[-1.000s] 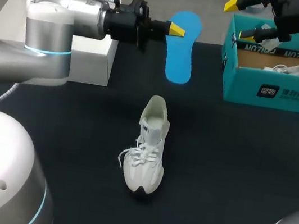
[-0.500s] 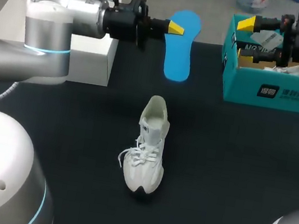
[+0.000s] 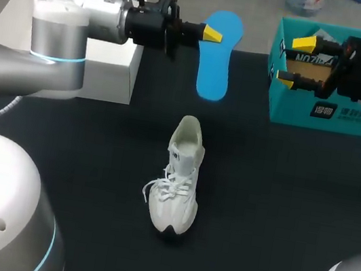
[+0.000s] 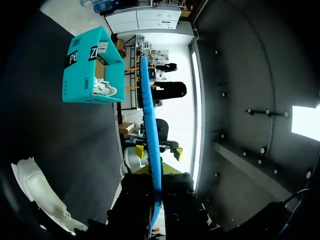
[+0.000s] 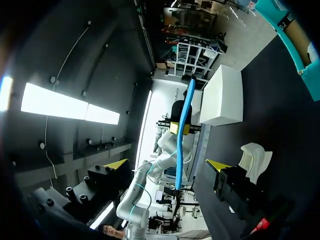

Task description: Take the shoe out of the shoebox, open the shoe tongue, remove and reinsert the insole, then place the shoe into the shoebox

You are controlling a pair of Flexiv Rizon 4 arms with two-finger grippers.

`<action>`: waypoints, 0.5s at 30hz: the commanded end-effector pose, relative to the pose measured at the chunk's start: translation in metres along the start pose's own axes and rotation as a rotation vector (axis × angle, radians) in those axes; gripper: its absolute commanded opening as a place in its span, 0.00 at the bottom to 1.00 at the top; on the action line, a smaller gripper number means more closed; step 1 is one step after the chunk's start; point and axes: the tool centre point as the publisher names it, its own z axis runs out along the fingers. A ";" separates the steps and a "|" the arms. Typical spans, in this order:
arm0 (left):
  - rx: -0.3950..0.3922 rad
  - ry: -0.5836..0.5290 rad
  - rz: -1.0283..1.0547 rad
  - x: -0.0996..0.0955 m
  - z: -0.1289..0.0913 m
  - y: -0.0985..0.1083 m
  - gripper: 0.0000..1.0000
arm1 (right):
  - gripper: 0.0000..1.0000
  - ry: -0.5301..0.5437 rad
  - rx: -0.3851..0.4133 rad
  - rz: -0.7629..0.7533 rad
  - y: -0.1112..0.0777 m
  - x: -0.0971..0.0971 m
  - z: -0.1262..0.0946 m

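Observation:
A white laced shoe [image 3: 181, 177] lies on the black table, toe toward me. My left gripper [image 3: 210, 34] is shut on a blue insole [image 3: 216, 59], which hangs above the table's far edge. In the left wrist view the insole [image 4: 149, 130] runs edge-on out from between my fingers [image 4: 135, 200], with the shoe [image 4: 40, 195] off to one side below. My right gripper [image 3: 294, 59] stands open in front of the teal shoebox [image 3: 349, 114], pointing toward the insole. The right wrist view shows the insole [image 5: 184, 130] ahead, between its spread yellow fingertips [image 5: 116, 164].
A white box [image 3: 103, 61] stands at the back left, under my left arm. The shoebox [image 4: 90, 65] holds a second white shoe [image 4: 102, 87]. Black table surface [image 3: 279, 206] stretches around the shoe.
My right arm has come down from above the shoebox and turned its open gripper leftward toward the insole. The left arm and insole have hardly moved.

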 end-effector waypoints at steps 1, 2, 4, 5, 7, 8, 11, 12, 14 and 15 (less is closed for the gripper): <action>-0.003 -0.003 -0.001 -0.001 -0.001 -0.001 0.00 | 1.00 -0.042 0.003 0.010 0.002 0.003 0.001; -0.003 -0.005 -0.001 -0.001 -0.001 -0.001 0.00 | 1.00 -0.081 0.005 0.019 0.003 0.003 0.001; -0.003 -0.005 0.001 -0.001 -0.001 -0.001 0.00 | 1.00 -0.072 0.006 0.011 0.003 0.002 0.001; -0.003 -0.005 0.002 0.000 -0.001 -0.001 0.00 | 1.00 -0.064 0.004 0.011 0.003 0.002 0.001; -0.005 -0.003 0.004 0.001 0.000 -0.002 0.00 | 1.00 -0.076 0.007 0.018 0.003 0.003 0.001; -0.006 -0.002 0.004 0.001 0.000 -0.002 0.00 | 1.00 -0.068 0.001 0.027 0.003 0.003 0.002; -0.009 0.000 0.008 0.001 0.000 -0.002 0.00 | 1.00 -0.083 -0.011 0.041 0.004 0.002 0.002; -0.003 0.006 0.028 0.002 0.000 -0.001 0.00 | 1.00 -0.083 -0.011 0.041 0.004 0.002 0.002; 0.045 -0.014 0.187 0.001 0.000 -0.003 0.00 | 1.00 -0.083 -0.011 0.041 0.004 0.002 0.002; 0.078 -0.031 0.306 -0.001 -0.001 -0.004 0.00 | 1.00 -0.083 -0.011 0.041 0.004 0.002 0.002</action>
